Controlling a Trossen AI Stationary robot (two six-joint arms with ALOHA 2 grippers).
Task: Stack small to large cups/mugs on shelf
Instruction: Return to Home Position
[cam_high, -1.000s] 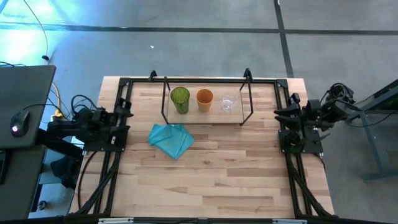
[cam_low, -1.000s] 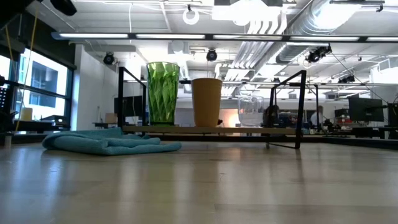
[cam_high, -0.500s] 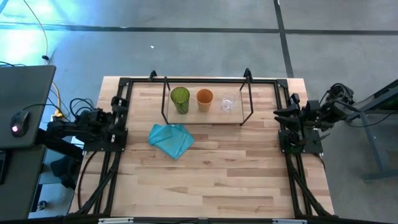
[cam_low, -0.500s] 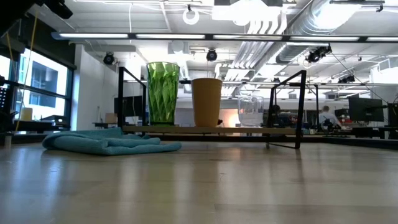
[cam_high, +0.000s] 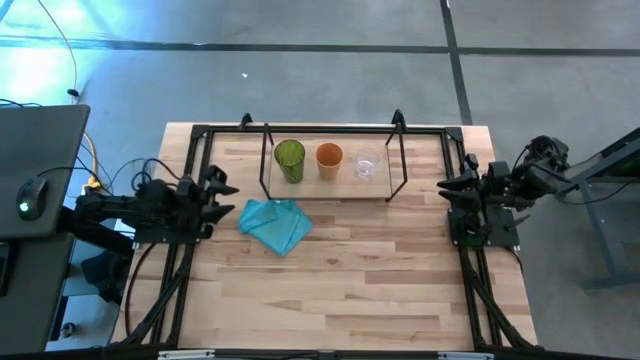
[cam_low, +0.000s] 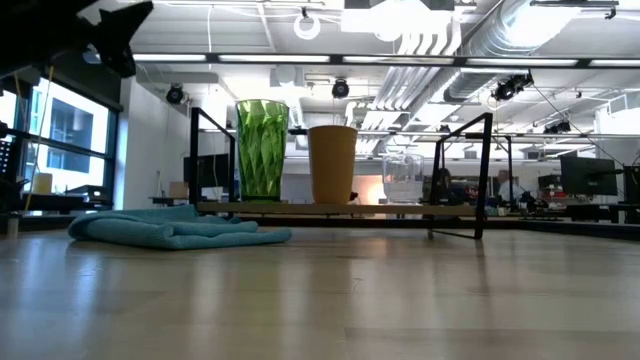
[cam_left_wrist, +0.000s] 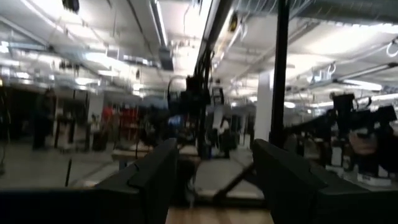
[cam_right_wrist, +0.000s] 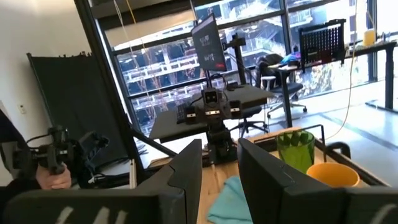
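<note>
Three cups stand upright in a row on the shelf's wooden board (cam_high: 330, 185) near the table's far edge: the green cup (cam_high: 290, 158) (cam_low: 262, 148) on the left, the orange cup (cam_high: 329, 157) (cam_low: 332, 163) in the middle, the clear cup (cam_high: 367, 165) (cam_low: 402, 177) on the right. My left gripper (cam_high: 222, 191) (cam_left_wrist: 214, 168) is open, left of the shelf and above the table's left side. My right gripper (cam_high: 445, 190) (cam_right_wrist: 219, 165) is open at the table's right side, facing the shelf. The right wrist view shows the green cup (cam_right_wrist: 295, 149) and the orange cup (cam_right_wrist: 336, 174).
A crumpled teal cloth (cam_high: 275, 225) (cam_low: 175, 228) lies on the table in front of the shelf's left end. The shelf's thin black frame legs (cam_low: 482, 175) rise at both ends. The table's near half shows bare wood (cam_high: 330, 290). A person's hand (cam_right_wrist: 46, 171) shows beyond the table.
My left arm has swung out from the table's left edge toward the right, bringing its gripper over the table near the shelf's left end and the cloth; it now shows at the low view's top left. My right gripper has barely moved. The cups have stayed put.
</note>
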